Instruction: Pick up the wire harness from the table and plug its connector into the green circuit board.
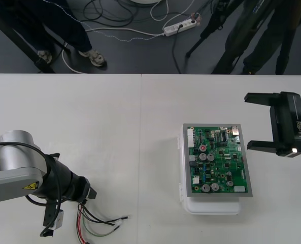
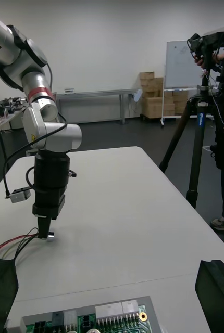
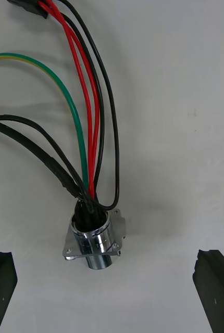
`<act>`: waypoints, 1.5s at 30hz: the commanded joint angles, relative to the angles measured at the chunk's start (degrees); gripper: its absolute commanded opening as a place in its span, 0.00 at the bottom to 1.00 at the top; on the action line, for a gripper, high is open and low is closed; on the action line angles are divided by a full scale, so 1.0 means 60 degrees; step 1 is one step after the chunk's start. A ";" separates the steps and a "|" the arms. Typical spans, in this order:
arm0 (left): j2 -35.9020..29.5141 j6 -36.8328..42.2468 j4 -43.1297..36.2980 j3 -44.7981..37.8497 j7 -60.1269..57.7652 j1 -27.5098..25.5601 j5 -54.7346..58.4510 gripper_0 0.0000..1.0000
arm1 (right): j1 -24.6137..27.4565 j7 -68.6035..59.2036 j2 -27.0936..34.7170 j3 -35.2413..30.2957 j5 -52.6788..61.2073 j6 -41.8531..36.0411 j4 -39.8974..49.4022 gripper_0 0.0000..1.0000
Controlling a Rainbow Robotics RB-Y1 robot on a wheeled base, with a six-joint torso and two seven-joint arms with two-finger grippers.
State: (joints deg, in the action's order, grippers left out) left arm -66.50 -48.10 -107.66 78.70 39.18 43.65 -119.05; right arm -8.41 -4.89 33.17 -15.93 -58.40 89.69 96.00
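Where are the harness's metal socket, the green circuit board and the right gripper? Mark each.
metal socket (image 3: 95,240): left wrist view, on its shiny barrel.
green circuit board (image 1: 216,160): front view, middle of the board.
right gripper (image 1: 248,121): front view, midway between its open fingertips.

On the light table (image 1: 114,127) lie 3 things — wire harness (image 3: 92,177), green circuit board, white base (image 1: 213,207) under it.
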 commanded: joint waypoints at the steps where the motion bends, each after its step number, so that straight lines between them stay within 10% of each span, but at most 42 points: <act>1: 0.0361 -0.0098 0.0014 0.0155 -0.1257 0.0328 -0.0211 1.00 | -0.0458 0.0039 0.0449 0.0003 0.0182 0.0052 -0.0179 1.00; 45: 0.1240 -0.1065 -0.0221 0.0697 -0.4377 0.0284 -0.2760 1.00 | -0.0693 0.0947 0.0522 0.1717 0.0563 0.0052 0.0436 1.00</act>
State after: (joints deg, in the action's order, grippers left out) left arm -60.34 -51.56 -107.75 81.97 17.81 43.67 -134.56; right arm -10.78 -2.36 34.84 -6.70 -55.22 89.69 96.78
